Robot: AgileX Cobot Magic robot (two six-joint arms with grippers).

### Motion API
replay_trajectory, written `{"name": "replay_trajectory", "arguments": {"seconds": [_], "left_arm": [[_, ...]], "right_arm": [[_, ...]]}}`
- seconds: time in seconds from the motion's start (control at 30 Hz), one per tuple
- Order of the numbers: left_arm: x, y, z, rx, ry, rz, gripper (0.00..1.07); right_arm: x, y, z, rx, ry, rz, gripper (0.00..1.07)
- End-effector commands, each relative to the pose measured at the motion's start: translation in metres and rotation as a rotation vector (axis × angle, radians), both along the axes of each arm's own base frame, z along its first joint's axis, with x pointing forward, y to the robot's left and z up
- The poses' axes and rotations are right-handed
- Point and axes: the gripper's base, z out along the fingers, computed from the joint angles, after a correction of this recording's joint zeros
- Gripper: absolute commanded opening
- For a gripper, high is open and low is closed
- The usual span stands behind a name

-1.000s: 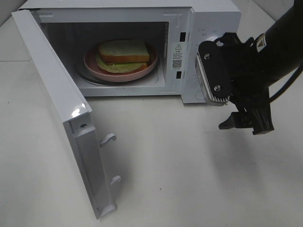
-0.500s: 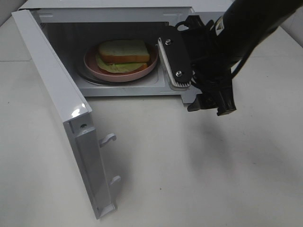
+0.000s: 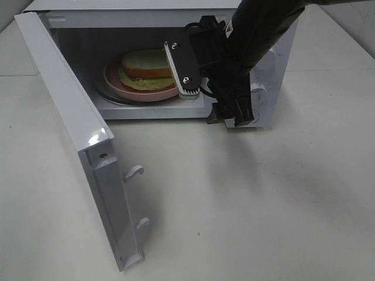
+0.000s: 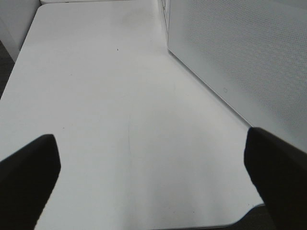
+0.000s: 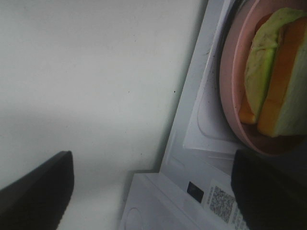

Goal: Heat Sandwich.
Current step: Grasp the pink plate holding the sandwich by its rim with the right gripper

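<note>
While door (image 3: 70, 117) gapes, sandwich (image 3: 146, 63): on pink plate (image 3: 114, 80) inside microwave (image 3: 275, 99).
Right end effector (image 3: 229, 115): spread, empty, at the opening.
Remaining: shut door, start heating.

The microwave (image 3: 273, 70) stands at the back of the table (image 3: 246, 211), with its door (image 3: 76, 134) hinged on the left and swung out toward the front. Inside the chamber, the sandwich (image 3: 143, 63) lies on the plate (image 3: 115, 81). The right gripper (image 3: 229, 117) hangs before the chamber's right edge, above the table, right of the plate.
</note>
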Motion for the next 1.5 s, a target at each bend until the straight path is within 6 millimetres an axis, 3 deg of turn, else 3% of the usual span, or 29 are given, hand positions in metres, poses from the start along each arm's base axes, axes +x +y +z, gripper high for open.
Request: {"name": "replay_trajectory", "arguments": {"seconds": [0.03,0.57,1.5], "left_arm": [[-0.002,-0.001,0.001,-0.010,-0.030,-0.002,1.00],[-0.002,-0.001,0.001,-0.010,-0.030,-0.002,1.00],[-0.002,-0.001,0.001,-0.010,-0.030,-0.002,1.00]], "right_arm": [[0.006,0.005,-0.001,0.010,-0.008,-0.013,0.85],[0.048,0.033,-0.028,0.051,-0.038,-0.058,0.83],[0.102,0.071,-0.079,0.078,-0.047,-0.080,0.79]]}}
